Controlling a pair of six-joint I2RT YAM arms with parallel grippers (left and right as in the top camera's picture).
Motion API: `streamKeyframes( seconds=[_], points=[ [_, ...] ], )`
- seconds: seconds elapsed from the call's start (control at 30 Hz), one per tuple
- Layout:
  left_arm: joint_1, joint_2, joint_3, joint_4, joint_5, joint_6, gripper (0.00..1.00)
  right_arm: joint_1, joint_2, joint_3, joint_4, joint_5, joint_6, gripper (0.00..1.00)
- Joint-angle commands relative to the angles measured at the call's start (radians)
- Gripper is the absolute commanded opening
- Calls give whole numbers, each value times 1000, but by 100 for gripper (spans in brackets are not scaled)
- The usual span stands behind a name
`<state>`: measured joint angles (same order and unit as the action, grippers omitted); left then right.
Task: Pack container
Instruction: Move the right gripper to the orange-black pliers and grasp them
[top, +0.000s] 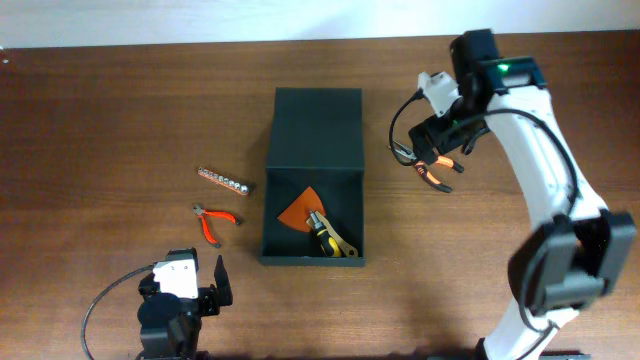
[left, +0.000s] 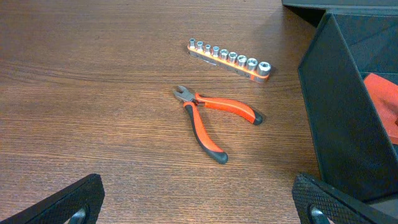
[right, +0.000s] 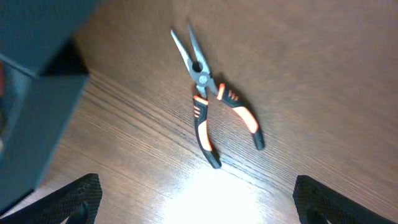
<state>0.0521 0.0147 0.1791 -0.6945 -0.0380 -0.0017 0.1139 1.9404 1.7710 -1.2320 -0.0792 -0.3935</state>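
The dark green container (top: 313, 120) lies open mid-table, its flap lid folded back. Inside are an orange triangular piece (top: 298, 210) and a yellow-and-black tool (top: 330, 240). My right gripper (top: 432, 148) is open and hovers over long-nose pliers (right: 210, 102) with orange-black handles, which lie on the wood right of the container (right: 31, 81); they also show in the overhead view (top: 438, 172). My left gripper (left: 199, 202) is open and empty near the front edge (top: 200, 280). Ahead of it lie orange cutters (left: 211, 118) and a socket rail (left: 230, 57).
The cutters (top: 215, 222) and socket rail (top: 224, 180) lie left of the container, whose wall (left: 336, 106) stands to their right. Bright glare falls on the wood below the pliers in the right wrist view.
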Motion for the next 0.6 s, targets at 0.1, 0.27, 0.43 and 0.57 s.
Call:
streamKeyframes(
  seconds=[0.1, 0.27, 0.43, 0.57],
  points=[
    [5, -10, -6, 2, 0, -9, 99, 2, 129, 19, -33, -19, -71, 98],
    [5, -10, -6, 2, 0, -9, 99, 2, 178, 4, -37, -19, -73, 96],
    [5, -10, -6, 2, 0, -9, 99, 3, 207, -6, -47, -18, -69, 90],
    [5, -10, -6, 2, -1, -9, 99, 2, 214, -30, -26, -18, -70, 87]
  ],
)
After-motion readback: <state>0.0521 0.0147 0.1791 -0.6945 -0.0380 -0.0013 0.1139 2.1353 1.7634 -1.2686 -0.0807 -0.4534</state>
